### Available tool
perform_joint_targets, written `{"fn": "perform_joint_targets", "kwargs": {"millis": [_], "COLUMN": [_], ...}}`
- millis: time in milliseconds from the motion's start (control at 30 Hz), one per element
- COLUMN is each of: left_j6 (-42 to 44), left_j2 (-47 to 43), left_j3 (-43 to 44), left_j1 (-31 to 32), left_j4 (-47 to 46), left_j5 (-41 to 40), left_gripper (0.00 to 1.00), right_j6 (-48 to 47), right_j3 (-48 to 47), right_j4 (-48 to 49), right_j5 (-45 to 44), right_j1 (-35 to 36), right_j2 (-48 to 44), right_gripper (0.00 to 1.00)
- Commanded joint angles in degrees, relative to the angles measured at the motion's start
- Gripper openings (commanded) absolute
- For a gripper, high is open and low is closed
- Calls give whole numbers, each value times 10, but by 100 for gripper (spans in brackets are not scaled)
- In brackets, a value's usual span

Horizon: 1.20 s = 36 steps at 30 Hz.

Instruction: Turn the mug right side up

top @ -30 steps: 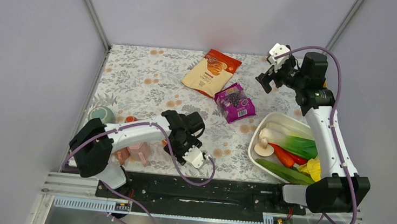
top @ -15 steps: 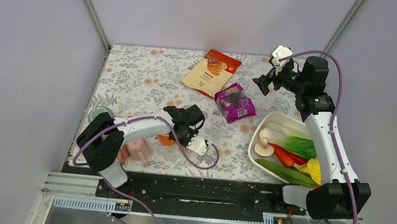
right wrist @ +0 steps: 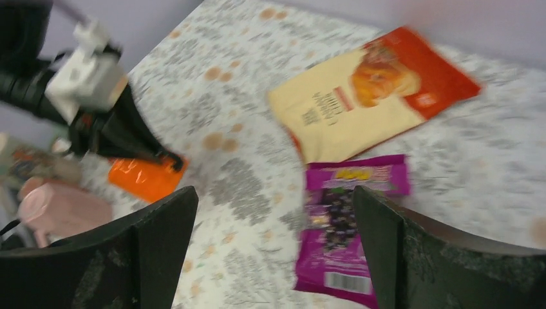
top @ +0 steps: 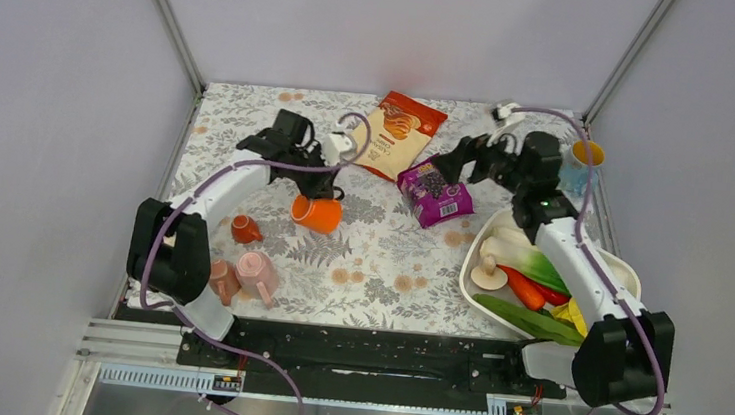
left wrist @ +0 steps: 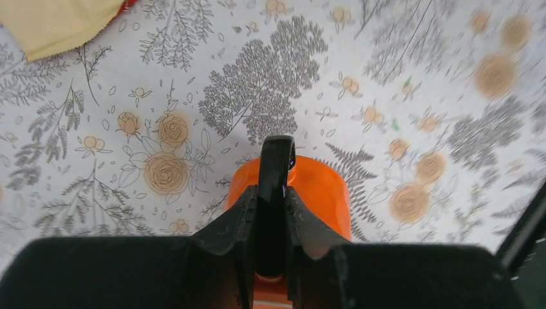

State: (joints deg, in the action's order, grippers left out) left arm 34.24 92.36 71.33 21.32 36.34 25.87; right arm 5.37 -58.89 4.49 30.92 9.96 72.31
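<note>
1. Toward the left-middle of the flowered bench (top: 251, 117), well apart from the vegetable tray (top: 464, 269), lies the orange mug (top: 316, 213). We read it as on its side or tipped, not upright.
2. Our left arm reaches out over the mug. Our right arm hangs above the purple packet (top: 435, 188) with the right end effector (top: 456, 158) spread wide and holding nothing, and it is coming in to take hold of the mug.
3. The left end effector (left wrist: 275, 183) is drawn narrow and clamped on the mug's black handle, as the left wrist view shows.
4. We judge the step in hand to be the turn itself: the grasp is made and the mug is not yet on its base.
5. The fingers' own bulk hides part of the contact, but it is the handle that we pinch, not the rim.
6. The next move calls for the right end effector to grasp the mug while the left one holds it. After that, we open the end effector without dragging the mug over.
</note>
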Motion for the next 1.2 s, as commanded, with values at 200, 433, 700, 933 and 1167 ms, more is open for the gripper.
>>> {"fn": "perform_joint_targets", "kwargs": {"millis": [200,433,700,933,1167], "left_j6": [-259,-326,-341,-339,-292], "left_j2": [-43,-65,-64,-60,-82], "left_j3": [48,82,100,105,94], "left_j1": [-94,-95,-95,-97,-146], "left_j4": [-124,-125,-141,-126,-86], "left_j5": [286,352,352,337,273], "left_gripper": [0,0,0,0,97], "right_j6": [83,122,241,317,-38], "right_j3": [20,-44,-61,-62,-172], "right_j4": [190,217,342,446,-72], "right_j5": [59,116,236,270,70], "right_j1": [223,257,277,271,208], "right_j2": [127,207,255,258,183], "right_gripper": [100,94,59,0,0]}}
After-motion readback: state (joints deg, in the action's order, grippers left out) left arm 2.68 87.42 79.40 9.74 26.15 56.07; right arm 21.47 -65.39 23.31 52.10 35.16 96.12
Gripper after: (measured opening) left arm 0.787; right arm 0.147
